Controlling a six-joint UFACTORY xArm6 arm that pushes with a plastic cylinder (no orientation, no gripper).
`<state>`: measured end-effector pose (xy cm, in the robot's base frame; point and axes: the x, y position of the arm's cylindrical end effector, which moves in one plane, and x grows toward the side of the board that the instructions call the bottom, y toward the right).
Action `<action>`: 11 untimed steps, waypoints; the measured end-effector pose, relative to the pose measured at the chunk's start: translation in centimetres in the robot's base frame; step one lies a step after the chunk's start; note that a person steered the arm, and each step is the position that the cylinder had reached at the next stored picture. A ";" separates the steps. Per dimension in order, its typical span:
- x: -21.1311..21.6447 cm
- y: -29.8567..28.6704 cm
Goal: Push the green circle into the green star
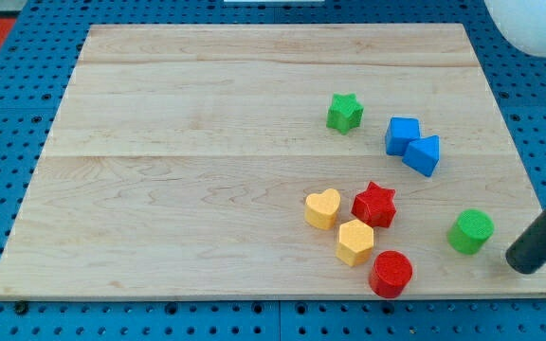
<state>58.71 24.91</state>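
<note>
Green circle (pixel 470 231) — one, near my tip (pixel 521 265); one green star (pixel 344 112) — two blue, two yellow, two red blocks.

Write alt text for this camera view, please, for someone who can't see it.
My tip sits just right of the green circle near the wooden board's lower right; the green star lies farther up and left. Between them are two blue blocks, with yellow and red blocks left of the circle.

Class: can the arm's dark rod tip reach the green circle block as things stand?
Probably yes. My tip sits just to the view's right of the green circle block, with only bare wooden board between them.
</note>
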 end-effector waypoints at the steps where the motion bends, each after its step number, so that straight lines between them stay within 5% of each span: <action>1: -0.6 -1.5; 4: -5.2 -5.8; 7: -0.6 -6.5; 10: -15.2 -6.9; 11: -16.8 -6.9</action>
<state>41.94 18.03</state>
